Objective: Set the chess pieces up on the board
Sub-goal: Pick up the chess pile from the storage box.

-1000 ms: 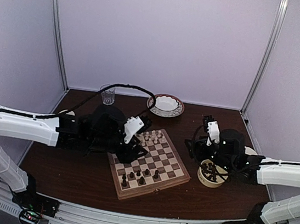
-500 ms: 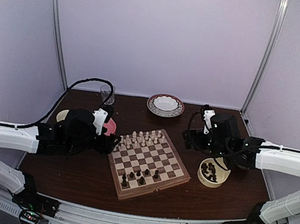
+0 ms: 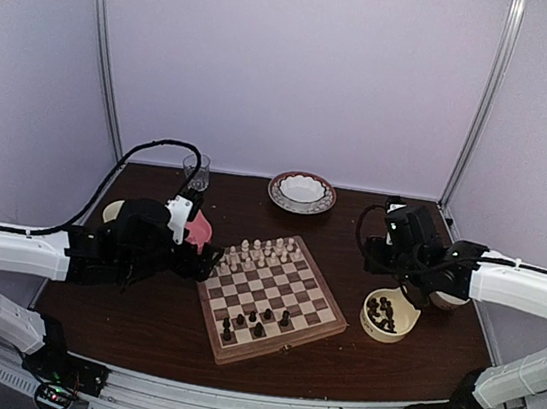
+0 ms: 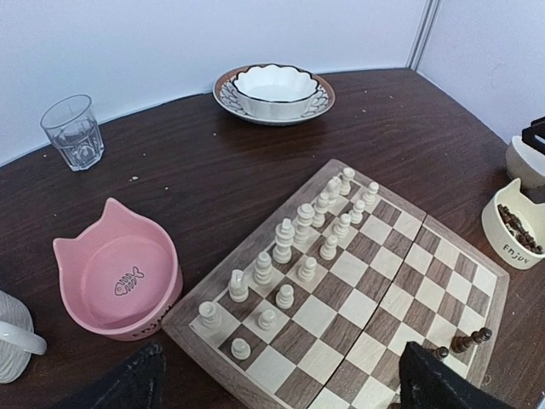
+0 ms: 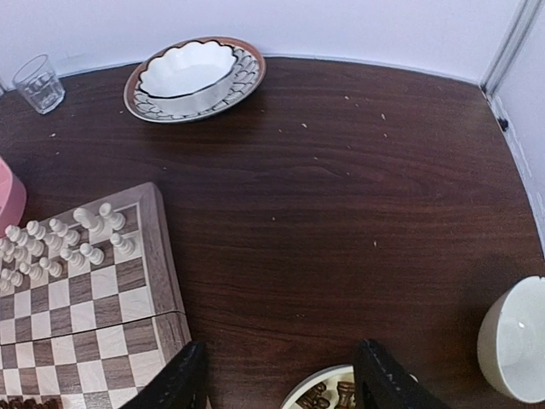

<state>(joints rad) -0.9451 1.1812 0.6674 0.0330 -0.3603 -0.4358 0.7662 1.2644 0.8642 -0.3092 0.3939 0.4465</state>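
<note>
The board [image 3: 312, 313] lies at the table's middle. Several dark chess pieces [image 3: 267, 315] stand on its near rows; cream-white pieces fill the far rows. More dark chess pieces lie in a cream bowl [image 3: 387, 316] to the board's right, which also shows in the right wrist view [image 5: 328, 395]. My left gripper [image 3: 207, 262] is open and empty at the board's left edge, its fingers [image 4: 119, 385] on either side of the board's corner [image 4: 281, 341]. My right gripper [image 3: 399, 282] is open and empty just above the cream bowl, its fingers [image 5: 383, 379] spread wide.
A pink cat-shaped bowl [image 4: 115, 271] sits left of the board. A glass [image 4: 75, 132] and a patterned white bowl on a plate [image 4: 274, 85] stand at the back. A white cup [image 5: 519, 341] sits at the far right.
My left arm has pulled back left off the board's far-left corner, uncovering the pink bowl. My right gripper has shifted right, empty.
</note>
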